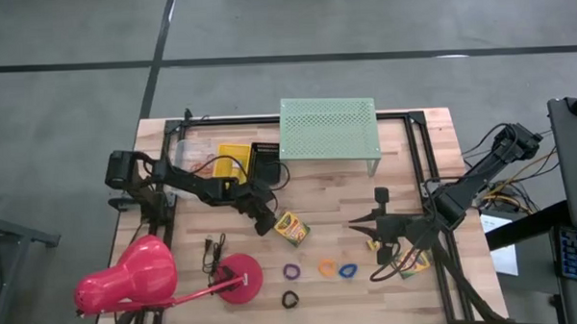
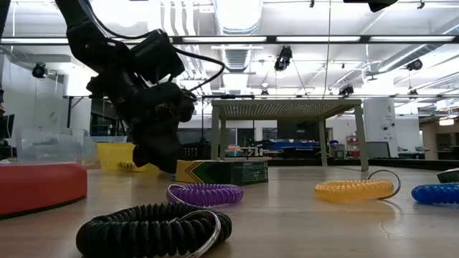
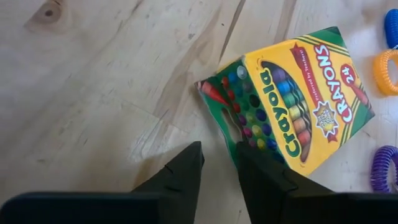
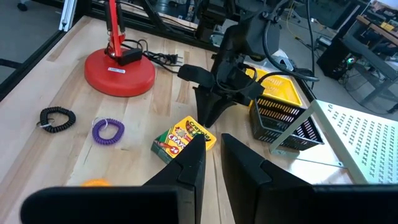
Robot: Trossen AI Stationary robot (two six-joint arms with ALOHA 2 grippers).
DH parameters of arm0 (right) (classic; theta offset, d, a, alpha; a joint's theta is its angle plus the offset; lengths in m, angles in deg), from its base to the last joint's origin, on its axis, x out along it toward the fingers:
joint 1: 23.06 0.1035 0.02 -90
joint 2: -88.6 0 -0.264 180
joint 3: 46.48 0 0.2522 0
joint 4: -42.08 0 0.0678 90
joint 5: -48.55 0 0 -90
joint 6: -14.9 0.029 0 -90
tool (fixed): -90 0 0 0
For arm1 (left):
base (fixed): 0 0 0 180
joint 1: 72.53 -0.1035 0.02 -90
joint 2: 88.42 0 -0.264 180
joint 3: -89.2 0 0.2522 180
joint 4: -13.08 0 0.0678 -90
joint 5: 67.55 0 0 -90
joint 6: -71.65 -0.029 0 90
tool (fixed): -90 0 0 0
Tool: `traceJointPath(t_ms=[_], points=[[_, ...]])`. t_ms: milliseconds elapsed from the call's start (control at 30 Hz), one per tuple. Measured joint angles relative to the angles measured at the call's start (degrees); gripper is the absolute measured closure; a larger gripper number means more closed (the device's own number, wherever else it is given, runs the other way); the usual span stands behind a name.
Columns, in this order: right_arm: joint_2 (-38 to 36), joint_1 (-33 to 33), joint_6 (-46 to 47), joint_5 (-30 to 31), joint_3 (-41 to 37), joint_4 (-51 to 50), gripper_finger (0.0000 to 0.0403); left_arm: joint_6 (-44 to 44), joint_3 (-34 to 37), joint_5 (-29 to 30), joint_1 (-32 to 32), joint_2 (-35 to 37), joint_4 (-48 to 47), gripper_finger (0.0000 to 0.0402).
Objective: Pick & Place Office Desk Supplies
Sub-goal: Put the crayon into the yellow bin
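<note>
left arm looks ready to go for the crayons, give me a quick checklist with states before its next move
1. Left hand beside the yellow-and-green cardboard crayon box, low over the wooden table: ok.
2. Fingers around the box: not ok; the left wrist view shows a bare gap between them, box just ahead and to one side.
3. Box lying flat and free: ok; nothing rests on it.
4. Purple coiled ring loop and orange coiled ring loop clear of the box: ok, both lie apart from it.
5. Right hand out of the way: ok, off near the table's right side.
6. Drop-off spot: cannot tell.
</note>
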Motion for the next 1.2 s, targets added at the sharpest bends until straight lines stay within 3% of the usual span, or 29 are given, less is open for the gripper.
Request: traceJointPath(t_ms=[300, 1200], points=[[0.01, 0.0, 0.0, 0.0, 0.0, 0.0, 0.0355, 1.08, 0.0, -2.35, 0.53, -0.11, -0.03, 0.0315], [0.01, -0.01, 0.0, 0.0, 0.0, 0.0, 0.0355, 2.8, -0.18, -8.2, 1.92, -0.15, -0.69, 0.0322]])
